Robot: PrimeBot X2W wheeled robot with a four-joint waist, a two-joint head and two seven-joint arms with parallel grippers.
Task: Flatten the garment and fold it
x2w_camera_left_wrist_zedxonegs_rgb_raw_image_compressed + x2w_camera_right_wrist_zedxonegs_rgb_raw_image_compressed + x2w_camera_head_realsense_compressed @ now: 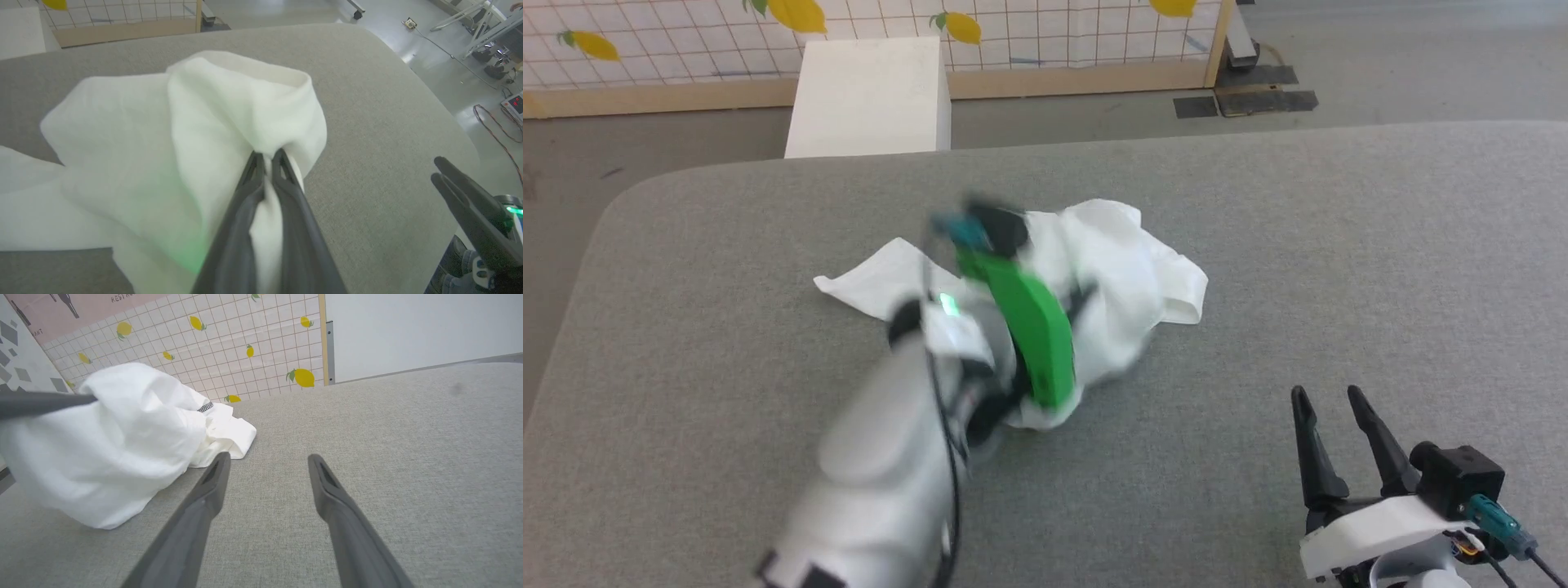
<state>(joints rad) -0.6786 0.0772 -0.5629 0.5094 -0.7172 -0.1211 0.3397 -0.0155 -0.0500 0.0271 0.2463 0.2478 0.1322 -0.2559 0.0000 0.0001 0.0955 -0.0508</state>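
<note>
The garment (1127, 269), a thin white shirt, lies crumpled in the middle of the grey table (1339, 245). My left arm (1021, 318), blurred with a green cover, reaches over it. In the left wrist view my left gripper (267, 157) is shut on a bunched fold of the garment (163, 134), which is lifted into a peak. In the right wrist view the garment (122, 449) shows a short dark zigzag stitch. My right gripper (1331, 400) rests at the lower right, open and empty, with its fingertips apart (269, 459) over bare table to the right of the cloth.
A rigid white box (870, 98) stands on the floor behind the table's far edge, before a lemon-patterned tiled panel (1054, 33). The table's rounded far-left corner (629, 204) is well away from the cloth. Cables (494, 130) lie on the floor.
</note>
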